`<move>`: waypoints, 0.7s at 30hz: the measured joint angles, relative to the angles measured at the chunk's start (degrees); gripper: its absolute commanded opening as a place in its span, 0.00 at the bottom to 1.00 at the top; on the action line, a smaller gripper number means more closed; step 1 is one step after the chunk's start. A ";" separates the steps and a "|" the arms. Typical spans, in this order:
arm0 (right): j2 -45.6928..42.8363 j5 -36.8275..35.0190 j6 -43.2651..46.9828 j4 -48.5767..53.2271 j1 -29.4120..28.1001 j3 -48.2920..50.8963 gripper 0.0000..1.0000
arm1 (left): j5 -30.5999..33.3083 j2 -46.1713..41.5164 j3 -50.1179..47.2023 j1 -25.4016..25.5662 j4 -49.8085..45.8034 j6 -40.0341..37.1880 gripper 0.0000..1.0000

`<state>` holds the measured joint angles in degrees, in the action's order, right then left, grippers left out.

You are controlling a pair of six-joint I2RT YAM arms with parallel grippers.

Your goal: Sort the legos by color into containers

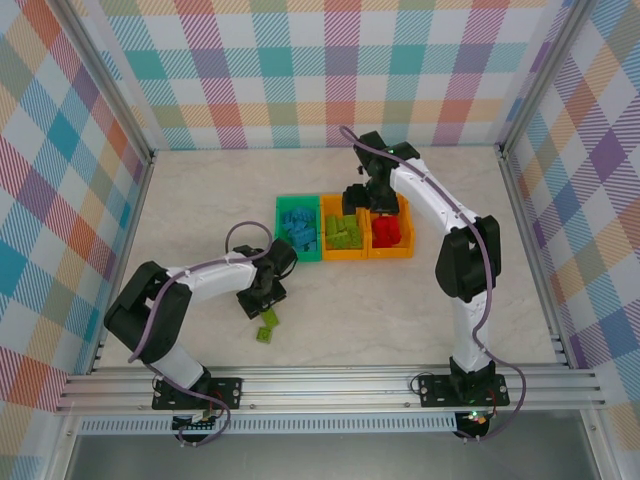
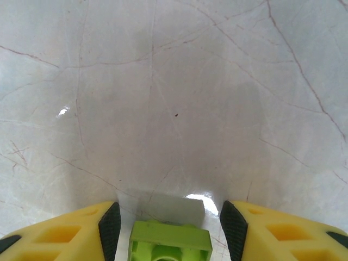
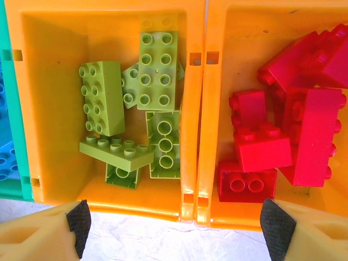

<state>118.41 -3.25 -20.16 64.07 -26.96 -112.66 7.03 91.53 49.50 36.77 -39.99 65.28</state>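
Observation:
The three containers stand in a row: a green bin (image 1: 298, 228) with blue legos (image 1: 300, 230), a middle orange bin (image 3: 54, 32) with lime legos (image 3: 155, 70), and a right orange bin (image 3: 239, 49) with red legos (image 3: 304, 119). Two lime legos (image 1: 267, 326) lie on the table in front of the bins. My left gripper (image 1: 262, 300) is low over them. One lime lego (image 2: 169, 242), underside up, sits between its open fingers (image 2: 110, 225) with a gap on each side. My right gripper (image 3: 174, 228) hovers open and empty over the near walls of both orange bins.
The marble table (image 1: 400, 310) is bounded by aluminium rails (image 1: 330, 385) at the front and checkered walls (image 1: 60, 200) at the sides and back. The right arm (image 1: 450, 250) reaches from its base up over the right orange bin.

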 measured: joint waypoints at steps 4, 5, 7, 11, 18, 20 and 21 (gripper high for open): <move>-0.52 -0.20 -0.37 0.02 0.00 0.85 0.83 | 0.46 -1.14 -1.25 0.35 1.05 -0.13 0.43; -0.61 -0.20 -0.42 0.02 0.00 0.94 0.83 | 0.61 -1.38 -1.51 0.44 1.18 -0.11 0.40; -0.70 -0.20 -0.55 0.02 0.00 0.98 0.83 | 0.90 -1.66 -1.90 0.61 1.36 -0.04 0.38; -0.76 -0.42 -0.59 0.04 0.00 1.03 0.83 | 1.11 -1.68 -1.88 0.66 1.40 0.02 0.37; -0.90 -0.83 -0.59 0.07 0.00 1.11 0.83 | 1.62 -1.36 -1.27 0.70 0.92 0.04 0.37; -0.90 -0.83 -0.59 0.07 0.00 1.16 0.83 | 1.70 -0.92 -0.66 0.70 0.76 0.02 0.37; -0.90 -0.83 -0.59 0.07 0.00 1.16 0.84 | 1.75 -0.68 -0.31 0.70 0.94 -0.02 0.37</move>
<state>117.51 -4.08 -20.75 64.14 -26.96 -111.50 8.78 90.85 49.19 37.47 -39.05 65.25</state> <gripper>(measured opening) 0.833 0.373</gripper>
